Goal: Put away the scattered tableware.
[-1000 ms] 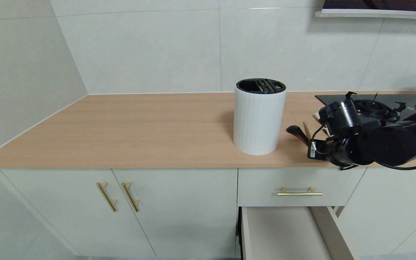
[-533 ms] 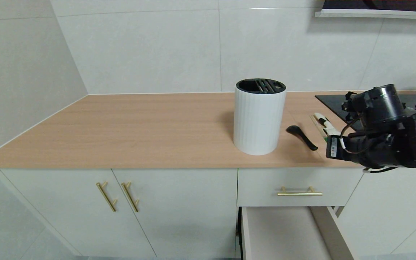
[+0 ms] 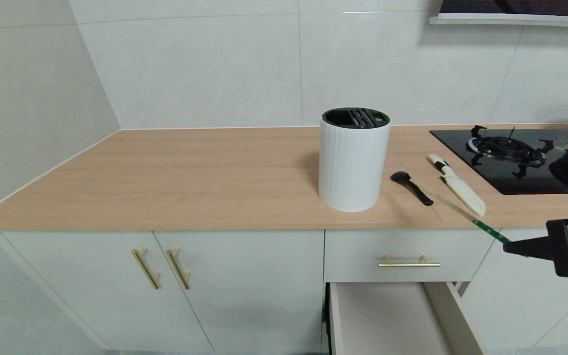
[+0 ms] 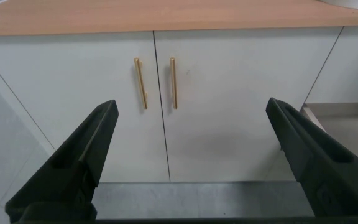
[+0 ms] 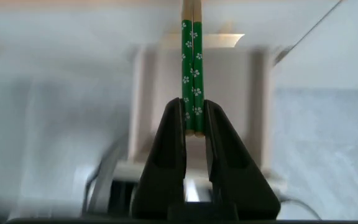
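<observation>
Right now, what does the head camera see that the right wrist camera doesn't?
Head view: the white holder, the black spoon and the white knife on the wooden counter, next to the stove.
Right wrist view: little white flowers on the green ends of the chopsticks, and the fingers pressed against them.
Both: the right gripper holding the chopsticks.
</observation>
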Robot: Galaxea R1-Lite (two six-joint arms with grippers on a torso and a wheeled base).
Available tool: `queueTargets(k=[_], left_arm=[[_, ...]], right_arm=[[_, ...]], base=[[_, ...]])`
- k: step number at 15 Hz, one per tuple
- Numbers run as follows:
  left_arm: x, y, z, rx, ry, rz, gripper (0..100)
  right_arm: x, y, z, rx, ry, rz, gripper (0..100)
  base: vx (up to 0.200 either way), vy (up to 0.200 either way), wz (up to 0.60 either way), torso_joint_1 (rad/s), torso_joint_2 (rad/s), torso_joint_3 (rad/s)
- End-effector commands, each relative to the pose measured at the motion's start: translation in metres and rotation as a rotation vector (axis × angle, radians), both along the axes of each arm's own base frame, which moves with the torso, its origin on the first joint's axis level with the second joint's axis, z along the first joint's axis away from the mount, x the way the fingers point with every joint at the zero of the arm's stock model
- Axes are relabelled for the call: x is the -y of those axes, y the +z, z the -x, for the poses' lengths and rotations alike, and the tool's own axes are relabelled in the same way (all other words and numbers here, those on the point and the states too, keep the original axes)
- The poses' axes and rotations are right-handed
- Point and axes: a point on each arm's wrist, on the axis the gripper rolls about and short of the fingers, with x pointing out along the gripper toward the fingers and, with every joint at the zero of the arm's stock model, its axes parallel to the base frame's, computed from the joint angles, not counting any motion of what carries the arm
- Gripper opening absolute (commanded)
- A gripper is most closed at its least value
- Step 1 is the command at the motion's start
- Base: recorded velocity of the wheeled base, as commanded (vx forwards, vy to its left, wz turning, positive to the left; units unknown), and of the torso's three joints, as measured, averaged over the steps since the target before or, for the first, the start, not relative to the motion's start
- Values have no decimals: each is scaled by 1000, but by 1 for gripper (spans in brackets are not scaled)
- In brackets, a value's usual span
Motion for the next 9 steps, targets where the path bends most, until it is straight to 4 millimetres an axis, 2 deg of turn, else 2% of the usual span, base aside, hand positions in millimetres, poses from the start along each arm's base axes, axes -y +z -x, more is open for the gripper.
queueTargets(k=[1, 9], left_arm=[[0, 0, 0, -1, 0, 0, 100], [0, 0, 0, -1, 0, -1, 100]], right_arm=[[9, 9, 24, 30, 90, -37, 0], [6, -16, 27, -53, 232, 39, 0]], base=[[0, 0, 0, 0, 0, 0], [0, 0, 0, 0, 0, 0]])
